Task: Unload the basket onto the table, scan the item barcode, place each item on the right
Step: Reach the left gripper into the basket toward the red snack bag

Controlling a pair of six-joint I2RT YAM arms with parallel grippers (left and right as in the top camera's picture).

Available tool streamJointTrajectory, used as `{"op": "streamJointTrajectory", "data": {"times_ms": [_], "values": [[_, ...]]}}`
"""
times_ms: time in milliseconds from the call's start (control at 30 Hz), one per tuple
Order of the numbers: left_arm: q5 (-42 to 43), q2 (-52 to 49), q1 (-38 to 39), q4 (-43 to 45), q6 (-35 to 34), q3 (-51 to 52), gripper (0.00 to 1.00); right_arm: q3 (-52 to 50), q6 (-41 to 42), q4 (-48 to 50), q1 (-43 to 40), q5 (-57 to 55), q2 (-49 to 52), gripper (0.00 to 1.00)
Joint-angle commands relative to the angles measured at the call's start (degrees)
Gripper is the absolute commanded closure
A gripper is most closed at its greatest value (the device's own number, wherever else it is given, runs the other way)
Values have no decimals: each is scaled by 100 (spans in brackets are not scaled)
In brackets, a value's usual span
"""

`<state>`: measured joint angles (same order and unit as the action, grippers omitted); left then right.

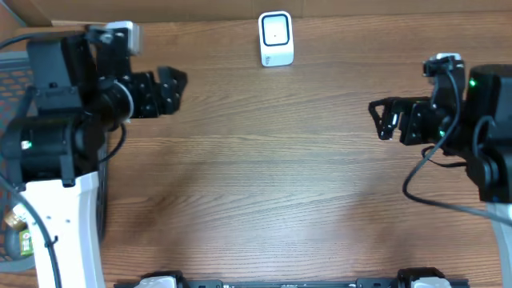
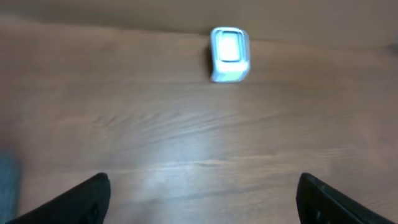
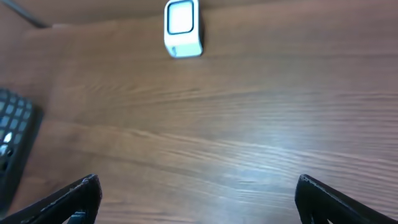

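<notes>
While the left gripper (image 2: 204, 182) and right gripper (image 3: 198, 182) both hang empty, jaws apart, the item (image 1: 13, 230), seemingly a small light pack, lies half-hidden in the basket (image 1: 10, 68) at left, best pinched by its edges, barcode uncovered.

Overhead looks straight down on the table (image 1: 264, 184); wrist views slant down at it (facing the same way); all three share the scanner (image 1: 276, 38) at the back.
</notes>
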<state>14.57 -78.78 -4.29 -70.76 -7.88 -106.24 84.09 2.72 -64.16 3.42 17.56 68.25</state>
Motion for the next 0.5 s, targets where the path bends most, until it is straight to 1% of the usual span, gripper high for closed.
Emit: {"op": "streamJointTrajectory", "data": {"times_ms": [0, 67, 200, 267, 300, 333, 400, 467], "values": [[-1617, 68, -498, -378, -1228, -664, 23, 151, -63, 17, 15, 313, 83, 0], [-1967, 68, -933, -752, -1624, -866, 26, 151, -63, 17, 15, 313, 125, 0], [-2035, 26, -2153, -1421, -2138, -872, 26, 151, -63, 11, 15, 313, 127, 0], [-2037, -79, -2815, -1733, -2433, -763, 21, 151, -61, 11, 15, 315, 127, 0], [-2057, -138, -3106, -1840, -2566, -688, 16, 151, -63, 11, 15, 313, 127, 0], [-2072, -195, -3353, -1917, -2680, -603, 13, 151, -63, 13, 15, 313, 127, 0], [-2074, -323, -3832, -1971, -2743, -361, 9, 151, -61, 13, 15, 313, 127, 0], [-2072, -420, -4199, -1899, -2767, -33, 8, 151, -63, 13, 15, 313, 127, 0]]}}
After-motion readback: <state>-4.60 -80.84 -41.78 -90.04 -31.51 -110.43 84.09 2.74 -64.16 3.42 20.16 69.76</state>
